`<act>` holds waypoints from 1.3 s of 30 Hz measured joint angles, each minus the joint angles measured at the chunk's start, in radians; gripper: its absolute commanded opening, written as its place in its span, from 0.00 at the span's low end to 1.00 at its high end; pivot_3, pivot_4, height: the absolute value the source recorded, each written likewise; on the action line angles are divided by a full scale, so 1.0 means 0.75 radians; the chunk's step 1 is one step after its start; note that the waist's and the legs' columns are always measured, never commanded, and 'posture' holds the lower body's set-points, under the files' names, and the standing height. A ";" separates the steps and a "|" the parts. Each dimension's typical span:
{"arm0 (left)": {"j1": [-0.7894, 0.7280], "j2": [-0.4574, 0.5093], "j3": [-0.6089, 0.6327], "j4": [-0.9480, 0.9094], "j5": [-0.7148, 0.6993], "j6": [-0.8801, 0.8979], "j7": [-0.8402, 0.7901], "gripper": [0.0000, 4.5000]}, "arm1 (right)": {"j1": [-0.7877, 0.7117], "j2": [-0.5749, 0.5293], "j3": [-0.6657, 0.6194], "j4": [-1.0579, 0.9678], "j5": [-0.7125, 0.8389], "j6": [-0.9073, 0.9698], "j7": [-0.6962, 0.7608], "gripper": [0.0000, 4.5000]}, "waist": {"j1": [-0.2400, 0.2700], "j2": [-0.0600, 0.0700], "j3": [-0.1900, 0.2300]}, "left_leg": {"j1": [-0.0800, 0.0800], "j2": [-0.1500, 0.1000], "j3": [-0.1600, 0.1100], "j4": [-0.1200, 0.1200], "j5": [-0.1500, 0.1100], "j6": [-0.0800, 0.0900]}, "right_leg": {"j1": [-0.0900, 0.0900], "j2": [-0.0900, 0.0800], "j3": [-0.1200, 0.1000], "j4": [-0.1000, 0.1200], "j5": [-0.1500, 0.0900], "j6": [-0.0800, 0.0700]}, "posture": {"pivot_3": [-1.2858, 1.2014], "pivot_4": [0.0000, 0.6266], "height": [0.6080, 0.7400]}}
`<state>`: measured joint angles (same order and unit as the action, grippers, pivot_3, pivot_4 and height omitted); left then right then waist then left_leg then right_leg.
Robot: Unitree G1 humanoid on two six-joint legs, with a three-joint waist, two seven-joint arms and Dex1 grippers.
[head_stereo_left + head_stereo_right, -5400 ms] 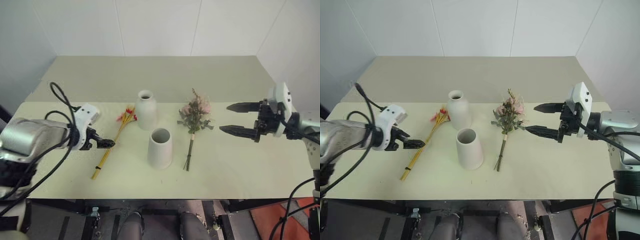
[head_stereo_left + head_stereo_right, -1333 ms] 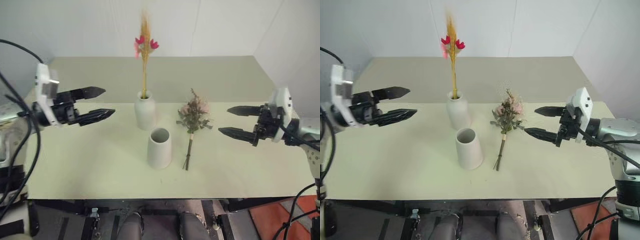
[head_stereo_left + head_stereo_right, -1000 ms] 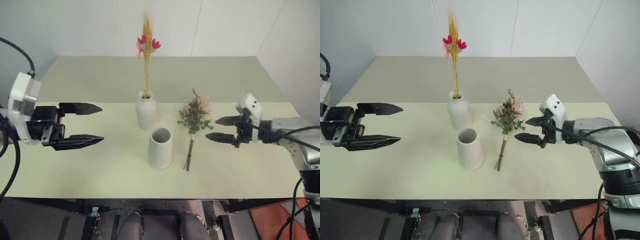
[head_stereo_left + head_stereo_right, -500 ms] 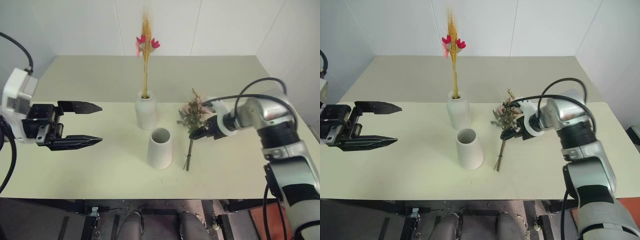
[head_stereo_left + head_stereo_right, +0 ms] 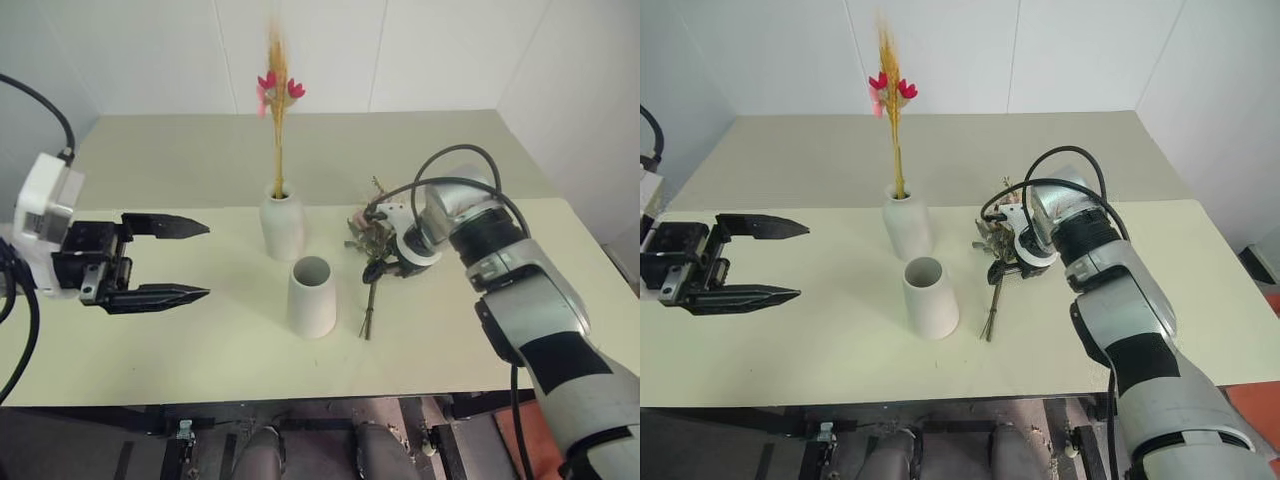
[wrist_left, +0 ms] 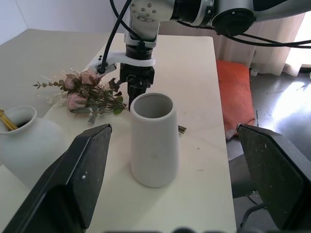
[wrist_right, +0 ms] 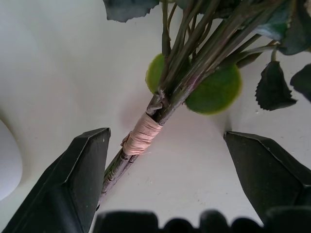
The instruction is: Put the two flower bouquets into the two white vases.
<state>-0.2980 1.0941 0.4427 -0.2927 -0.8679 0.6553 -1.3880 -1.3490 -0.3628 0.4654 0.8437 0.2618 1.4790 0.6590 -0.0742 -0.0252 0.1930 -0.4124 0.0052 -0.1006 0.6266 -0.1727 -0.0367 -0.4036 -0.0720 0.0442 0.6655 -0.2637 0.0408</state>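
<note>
The right pincer [image 7: 160,145] hangs open astride the rose bouquet's [image 5: 372,240] bound stems on the bench [image 5: 520,330], partly hiding them. The straw bunch [image 5: 276,130] stands in the bottle vase [image 5: 282,226]; the wide-mouthed vase [image 5: 311,297] stands beside. The left pincer [image 5: 195,260] gapes open, well apart.

Silver-grey right arm [image 5: 520,290] with black bands and looping black cables; white wrist housings carry black, tapered fingers [image 5: 150,292].
</note>
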 measured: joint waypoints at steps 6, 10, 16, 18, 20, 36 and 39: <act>0.038 -0.002 0.023 -0.010 -0.004 -0.002 0.005 1.00 | -0.023 0.047 0.050 0.071 -0.086 -0.100 0.077 0.42 | 0.001 -0.001 0.000 | 0.000 0.015 0.000 0.000 0.000 0.000 | -0.002 0.016 0.000 -0.001 0.004 -0.008 | 0.52 0.24 1.00; 0.040 -0.002 0.028 -0.014 -0.004 -0.005 0.006 1.00 | -0.023 0.051 0.053 0.084 -0.120 -0.128 0.125 0.11 | -0.001 0.000 0.000 | 0.002 0.018 0.000 -0.003 0.000 0.000 | -0.004 0.020 0.000 0.002 0.003 -0.011 | 0.52 0.24 1.00; 0.038 -0.002 0.029 -0.012 -0.003 -0.018 0.005 1.00 | -0.005 0.005 0.056 0.061 -0.134 -0.134 0.169 0.05 | 0.005 0.001 0.001 | 0.000 0.017 0.000 -0.003 0.000 0.000 | -0.005 0.019 0.000 0.000 0.004 -0.012 | 0.52 0.24 1.00; 0.035 -0.002 0.028 -0.010 -0.003 -0.027 0.005 1.00 | 0.011 -0.030 0.049 0.025 -0.139 -0.145 0.168 0.05 | 0.010 0.001 0.001 | -0.002 0.017 0.000 -0.003 0.000 0.000 | -0.006 0.018 0.000 0.000 0.004 -0.012 | 0.52 0.24 1.00; 0.025 -0.002 0.022 -0.006 -0.003 -0.034 0.004 1.00 | 0.050 -0.084 0.020 -0.038 -0.154 -0.207 0.155 0.05 | 0.013 0.001 0.001 | -0.003 0.017 0.000 -0.002 0.000 0.000 | -0.006 0.018 0.000 0.000 0.004 -0.012 | 0.52 0.24 1.00; -0.134 -0.043 -0.135 0.117 0.006 -0.061 -0.037 1.00 | 0.424 -0.143 -0.965 -0.755 0.161 -0.694 -0.117 0.05 | 0.007 0.005 0.003 | -0.004 0.017 0.000 -0.002 0.000 0.000 | -0.008 0.018 0.001 0.001 0.004 -0.012 | 0.52 0.24 1.00; -0.180 -0.044 -0.178 0.156 0.024 -0.063 -0.060 1.00 | 0.453 -0.103 -1.062 -0.923 0.317 -0.701 -0.074 0.05 | 0.008 0.006 0.004 | -0.004 0.017 0.000 -0.003 0.000 0.000 | -0.008 0.018 0.001 0.000 0.004 -0.012 | 0.52 0.24 1.00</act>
<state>-0.4330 1.0612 0.3090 -0.1759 -0.8496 0.6084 -1.4327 -1.0092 -0.4403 -0.3309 0.1514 0.4993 0.9530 0.6033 -0.0682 -0.0207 0.1958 -0.4155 0.0180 -0.1003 0.6245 -0.1727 -0.0367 -0.4093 -0.0585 0.0448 0.6659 -0.2608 0.0320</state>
